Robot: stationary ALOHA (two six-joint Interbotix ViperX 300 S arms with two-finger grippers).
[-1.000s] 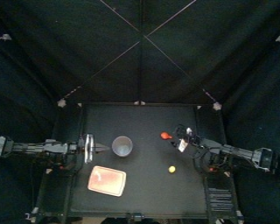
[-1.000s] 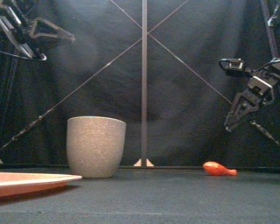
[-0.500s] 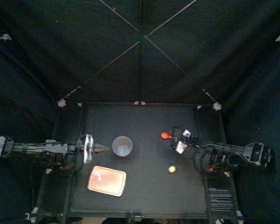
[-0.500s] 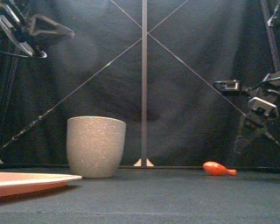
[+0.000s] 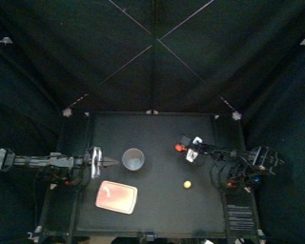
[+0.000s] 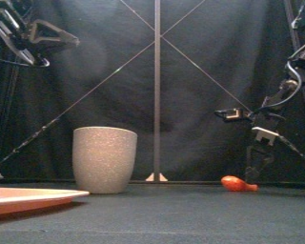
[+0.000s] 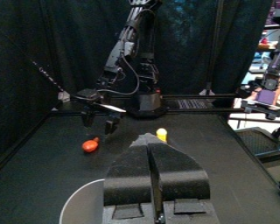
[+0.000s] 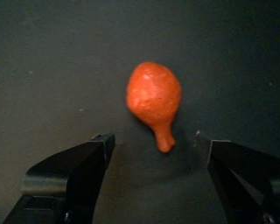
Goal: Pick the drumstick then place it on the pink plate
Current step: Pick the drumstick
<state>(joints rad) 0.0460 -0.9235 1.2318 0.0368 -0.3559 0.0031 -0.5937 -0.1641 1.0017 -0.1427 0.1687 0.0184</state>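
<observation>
Right of table centre, the small orange-red toy drumstick [image 8: 154, 94] lies flat on the table. Your right gripper [image 8: 154, 140] hangs above it, jaws spread either side, lined up for a straight drop. The flat pink tray [image 5: 117, 196] sits front-left. The left gripper [image 7: 153, 149] is parked at the left, clenched and empty.

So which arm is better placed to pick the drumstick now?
Right. The right gripper hangs open just over the drumstick, jaws either side; the left gripper is shut, raised near the cup.
</observation>
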